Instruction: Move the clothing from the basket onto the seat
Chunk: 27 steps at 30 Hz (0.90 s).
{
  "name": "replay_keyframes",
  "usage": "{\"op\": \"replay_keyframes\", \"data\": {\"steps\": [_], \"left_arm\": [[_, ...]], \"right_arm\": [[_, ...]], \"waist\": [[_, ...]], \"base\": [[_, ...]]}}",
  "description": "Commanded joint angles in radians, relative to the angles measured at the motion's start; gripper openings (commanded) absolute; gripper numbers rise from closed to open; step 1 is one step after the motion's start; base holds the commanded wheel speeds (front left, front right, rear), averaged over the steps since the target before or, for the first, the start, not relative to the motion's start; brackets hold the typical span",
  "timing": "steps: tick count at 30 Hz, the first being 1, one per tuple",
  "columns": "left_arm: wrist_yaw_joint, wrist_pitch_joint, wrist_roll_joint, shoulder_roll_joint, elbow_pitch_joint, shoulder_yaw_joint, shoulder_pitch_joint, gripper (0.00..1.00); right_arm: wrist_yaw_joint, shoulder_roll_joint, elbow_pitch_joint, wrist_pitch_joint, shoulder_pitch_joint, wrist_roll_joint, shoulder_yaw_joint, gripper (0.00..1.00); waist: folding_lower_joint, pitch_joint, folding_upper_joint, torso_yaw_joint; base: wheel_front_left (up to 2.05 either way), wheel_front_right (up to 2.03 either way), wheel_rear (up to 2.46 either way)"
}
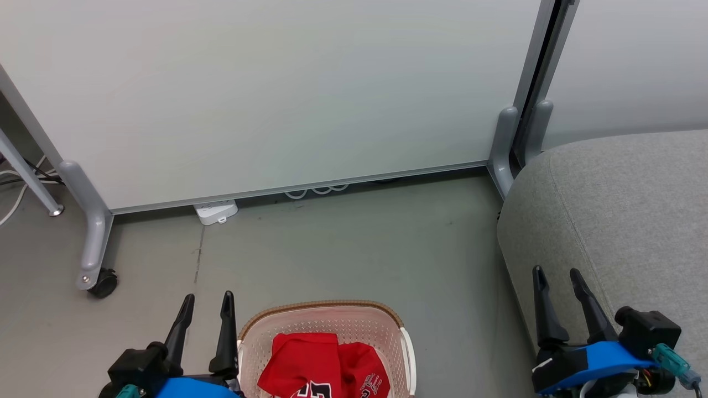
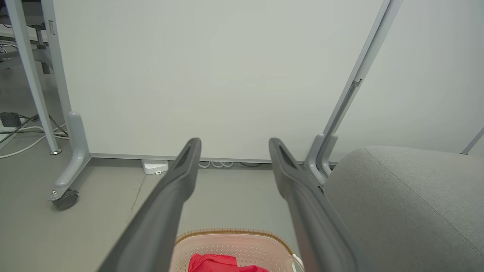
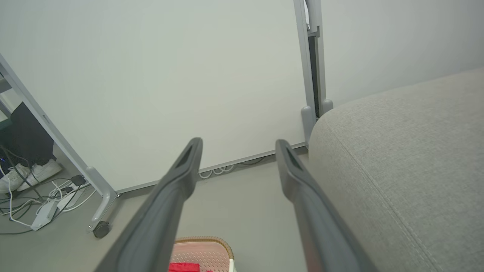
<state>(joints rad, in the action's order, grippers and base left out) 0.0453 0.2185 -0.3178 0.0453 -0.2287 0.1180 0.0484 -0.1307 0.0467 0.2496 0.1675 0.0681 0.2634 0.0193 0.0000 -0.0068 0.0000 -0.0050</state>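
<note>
The cream basket [image 1: 387,320] with a brown rim sits on the floor at the bottom middle of the head view. Inside it lie the red clothing: one garment [image 1: 301,362] with black-and-white numerals, another [image 1: 368,373] with white lettering. My left gripper [image 1: 208,301] stands open just left of the basket, empty. My right gripper [image 1: 557,273] is open over the front edge of the grey seat [image 1: 625,210] at the right. The basket [image 2: 242,241] and red fabric [image 2: 211,262] appear between the left fingers [image 2: 181,177]. The seat [image 3: 408,151] lies right of the right fingers [image 3: 295,177].
A white partition panel [image 1: 276,88] on grey feet with a castor [image 1: 102,283] stands behind. A white power strip [image 1: 215,211] and cables lie under its edge. Grey floor [image 1: 359,249] stretches between partition and basket. A person's white shoes [image 3: 22,175] show at far left.
</note>
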Motion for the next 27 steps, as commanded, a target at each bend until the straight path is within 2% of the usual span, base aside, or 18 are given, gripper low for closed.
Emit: {"op": "replay_keyframes", "data": {"steps": [1, 22, 27], "left_arm": [[-0.006, 0.01, 0.019, 0.007, 0.002, 0.003, -0.003, 1.0], [-0.018, 0.05, 0.137, 0.008, 0.005, 0.023, -0.013, 1.0], [-0.018, 0.048, 0.127, 0.008, 0.004, 0.023, -0.011, 1.0]], "right_arm": [[0.0, 0.005, -0.006, 0.009, 0.003, -0.021, 0.0, 1.0], [0.0, 0.006, -0.012, 0.038, -0.009, -0.167, -0.011, 1.0], [0.0, 0.005, -0.01, 0.039, -0.008, -0.166, -0.009, 1.0]], "waist": [[0.0, 0.0, 0.0, 0.0], [0.0, -0.001, 0.0, -0.001], [0.0, -0.001, 0.0, -0.002]], "base": [[0.0, 0.0, 0.0], [0.0, 0.0, 0.0], [0.0, 0.0, 0.0]]}}
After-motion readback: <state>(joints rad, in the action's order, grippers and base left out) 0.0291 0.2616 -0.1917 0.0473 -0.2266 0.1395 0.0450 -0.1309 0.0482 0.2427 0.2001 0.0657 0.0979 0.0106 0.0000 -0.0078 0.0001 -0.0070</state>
